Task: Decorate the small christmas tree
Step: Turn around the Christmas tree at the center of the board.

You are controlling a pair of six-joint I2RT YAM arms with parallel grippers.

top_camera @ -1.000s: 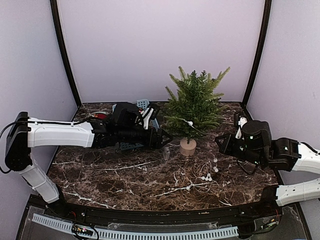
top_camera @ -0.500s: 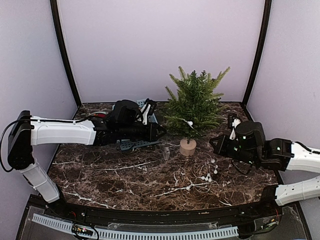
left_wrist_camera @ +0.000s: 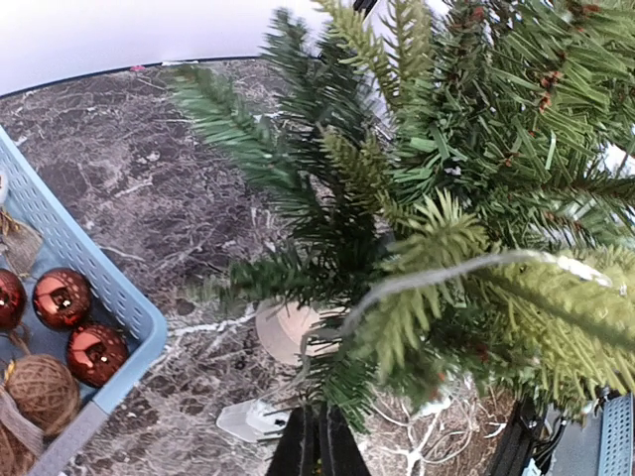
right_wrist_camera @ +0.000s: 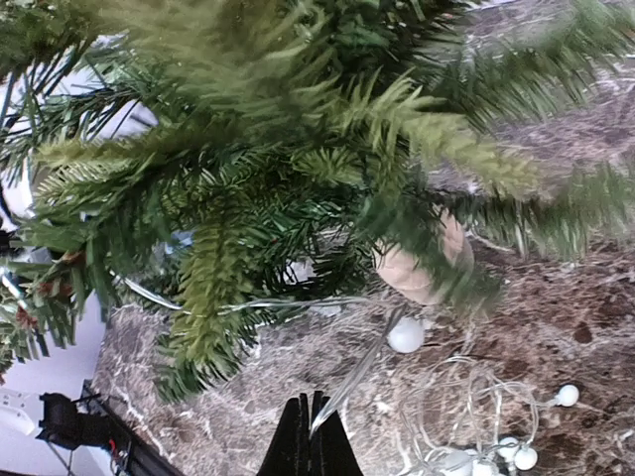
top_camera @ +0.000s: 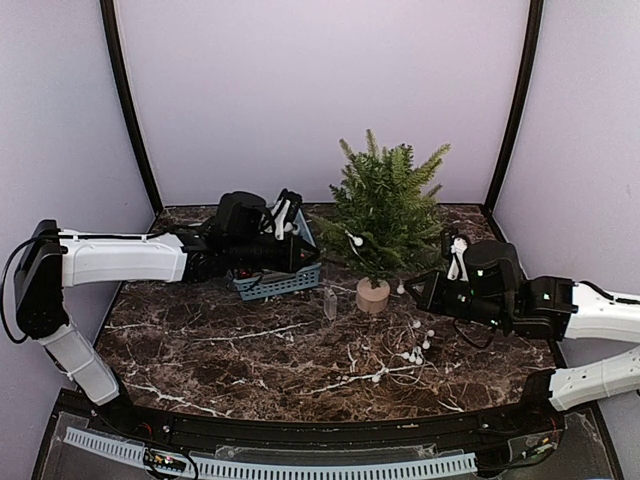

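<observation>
The small christmas tree (top_camera: 385, 212) stands at the back middle on its pale wooden base (top_camera: 373, 296), leaning slightly left. A wire of white bulb lights (top_camera: 412, 348) lies coiled on the marble right of the base, and one strand crosses the branches (left_wrist_camera: 446, 273). My left gripper (top_camera: 316, 262) reaches in from the left. In the left wrist view it (left_wrist_camera: 319, 431) is shut on the tip of a low tree branch. My right gripper (top_camera: 406, 288) is beside the base on the right. It (right_wrist_camera: 313, 421) is shut on the light wire (right_wrist_camera: 359, 382), with a bulb (right_wrist_camera: 406, 335) just beyond.
A blue basket (top_camera: 272, 285) under my left arm holds red baubles (left_wrist_camera: 62, 297) and a twine ball (left_wrist_camera: 42, 389). A small clear plastic piece (top_camera: 330, 303) lies left of the tree base. Purple walls enclose the table.
My left gripper has shut on a low branch and drawn back left; the tree has leaned left. My right gripper has moved left toward the tree base with the wire.
</observation>
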